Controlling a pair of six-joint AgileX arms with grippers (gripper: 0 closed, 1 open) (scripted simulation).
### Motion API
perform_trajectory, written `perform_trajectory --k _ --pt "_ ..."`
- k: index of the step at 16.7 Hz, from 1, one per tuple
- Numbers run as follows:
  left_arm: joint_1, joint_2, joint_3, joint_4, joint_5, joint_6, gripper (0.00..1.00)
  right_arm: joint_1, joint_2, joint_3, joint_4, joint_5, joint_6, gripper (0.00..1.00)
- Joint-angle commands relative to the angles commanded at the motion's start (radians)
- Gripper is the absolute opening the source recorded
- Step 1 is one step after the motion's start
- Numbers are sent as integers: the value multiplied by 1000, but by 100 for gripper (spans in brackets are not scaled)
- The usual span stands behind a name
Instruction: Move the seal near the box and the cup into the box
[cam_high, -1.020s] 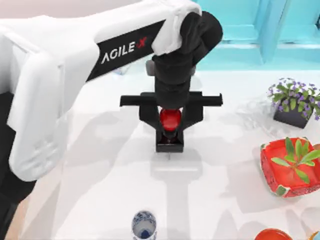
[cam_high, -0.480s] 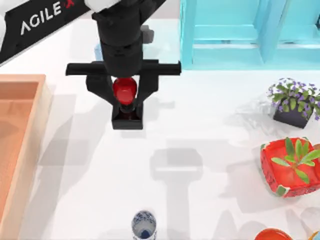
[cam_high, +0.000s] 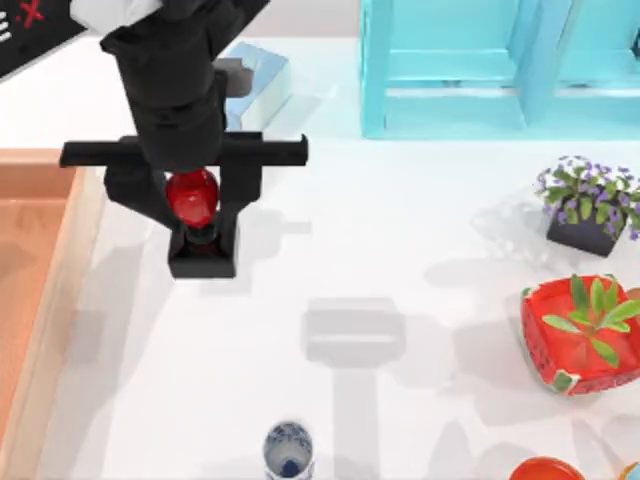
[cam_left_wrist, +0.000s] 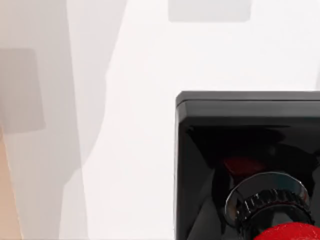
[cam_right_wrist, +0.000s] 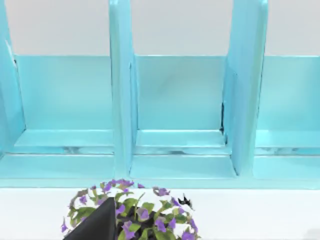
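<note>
Left gripper (cam_high: 195, 205) is clamped on the seal (cam_high: 197, 225), a glossy red round knob on a black square block base, carried above the white table (cam_high: 400, 250), near the box (cam_high: 45, 290), a shallow orange-brown wooden tray w/ raised walls at table's left. Step in hand: seal transport, approx. done. Next: lower it beside the box wall, w/o tipping, then let go. Small white ceramic cup w/ blue floral pattern (cam_high: 288, 449) stands at the front edge, well apart from box.
</note>
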Motion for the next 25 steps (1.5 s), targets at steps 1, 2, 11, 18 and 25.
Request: perform_trajectory --k 1,2,11,18,25 --pt "12 -55 -70 6 0 11 0 0 0 0 0 0 0 100" --pt "23 -112 -140 11 0 23 0 0 0 0 0 0 0 100" --pt "67 -316 -358 28 -3 72 0 0 0 0 0 0 0 100" --pt "69 -299 -491 176 -3 74 0 0 0 0 0 0 0 100" --pt "72 -291 -591 287 -3 78 0 0 0 0 0 0 0 100"
